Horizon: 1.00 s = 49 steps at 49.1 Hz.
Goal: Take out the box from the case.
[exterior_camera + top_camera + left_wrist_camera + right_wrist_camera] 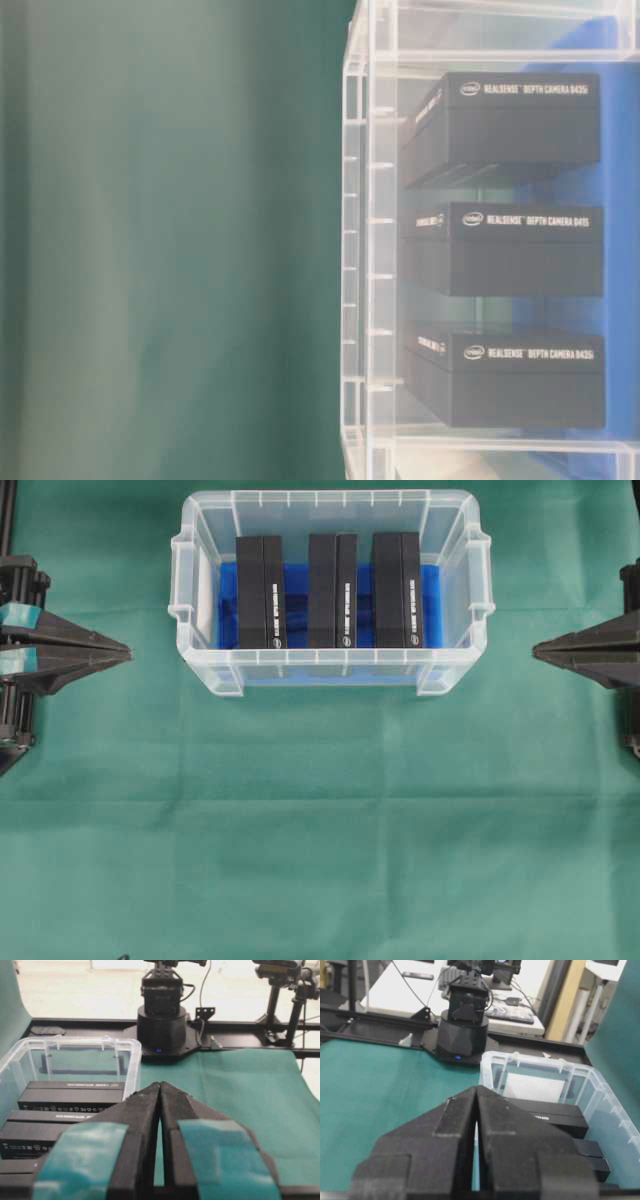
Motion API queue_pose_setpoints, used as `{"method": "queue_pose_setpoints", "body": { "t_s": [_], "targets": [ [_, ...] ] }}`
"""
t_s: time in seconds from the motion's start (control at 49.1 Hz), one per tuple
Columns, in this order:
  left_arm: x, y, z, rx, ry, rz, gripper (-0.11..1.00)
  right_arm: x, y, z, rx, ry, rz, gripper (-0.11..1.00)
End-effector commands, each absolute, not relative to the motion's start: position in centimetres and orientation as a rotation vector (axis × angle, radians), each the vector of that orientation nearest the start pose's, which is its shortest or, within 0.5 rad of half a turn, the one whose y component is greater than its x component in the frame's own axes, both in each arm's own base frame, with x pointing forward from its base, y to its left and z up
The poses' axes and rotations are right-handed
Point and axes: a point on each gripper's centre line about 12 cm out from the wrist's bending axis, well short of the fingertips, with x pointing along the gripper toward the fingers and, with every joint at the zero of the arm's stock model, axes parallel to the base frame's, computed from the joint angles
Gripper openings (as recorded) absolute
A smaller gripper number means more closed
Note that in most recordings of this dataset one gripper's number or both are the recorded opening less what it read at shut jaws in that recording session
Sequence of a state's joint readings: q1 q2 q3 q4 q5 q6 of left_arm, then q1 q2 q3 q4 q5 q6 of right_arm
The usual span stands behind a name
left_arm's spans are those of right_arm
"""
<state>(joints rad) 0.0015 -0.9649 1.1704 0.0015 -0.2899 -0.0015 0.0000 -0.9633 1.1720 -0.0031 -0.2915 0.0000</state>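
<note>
On the green cloth, toward twelve o'clock in the overhead view, stood the case, a clear plastic bin with a ribbed rim and a blue lining on its floor. Three black boxes stood inside it in a row, each on a long narrow side, with blue showing between them. The left box sat at about nine o'clock within the case, the middle box at its centre, and the right box at about three o'clock. They stood near one another but apart. White lettering ran along their upper faces; in the table-level view it read as RealSense depth camera packaging.

The left gripper lay at nine o'clock of the overhead view, pointing toward the case, its jaws pressed together and holding nothing. Teal tape wrapped its fingers in the left wrist view. It was well apart from the case. The right gripper lay opposite at three o'clock, pointing back at the case, its jaws likewise pressed together and empty. It was near the case wall but not touching it.

Each wrist view showed the opposite arm's base at twelve o'clock, beyond the cloth.
</note>
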Motion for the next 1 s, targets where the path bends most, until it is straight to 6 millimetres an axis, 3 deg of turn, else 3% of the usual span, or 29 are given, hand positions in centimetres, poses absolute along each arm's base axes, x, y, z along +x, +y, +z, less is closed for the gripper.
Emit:
{"method": "queue_pose_setpoints", "body": {
  "t_s": [0.0, 0.183, 0.672, 0.977],
  "targets": [
    [20.1, -0.2, 30.0, 0.022, -0.064, -0.012, 0.01, 20.1, -0.1, 30.0, 0.000, -0.092, -0.004, 0.00],
    [19.9, -0.5, 31.0, 0.018, -0.039, -0.026, 0.01, 20.9, -0.1, 30.8, 0.012, -0.012, -0.004, 0.00],
    [20.6, -1.2, 39.4, -0.004, -0.084, -0.056, 0.01, 20.7, -0.1, 39.9, 0.025, 0.015, -0.005, 0.00],
    [22.1, -1.8, 40.2, -0.008, 0.028, -0.081, 0.01, 20.4, -0.1, 39.8, 0.043, 0.149, -0.007, 0.00]
  ]
}}
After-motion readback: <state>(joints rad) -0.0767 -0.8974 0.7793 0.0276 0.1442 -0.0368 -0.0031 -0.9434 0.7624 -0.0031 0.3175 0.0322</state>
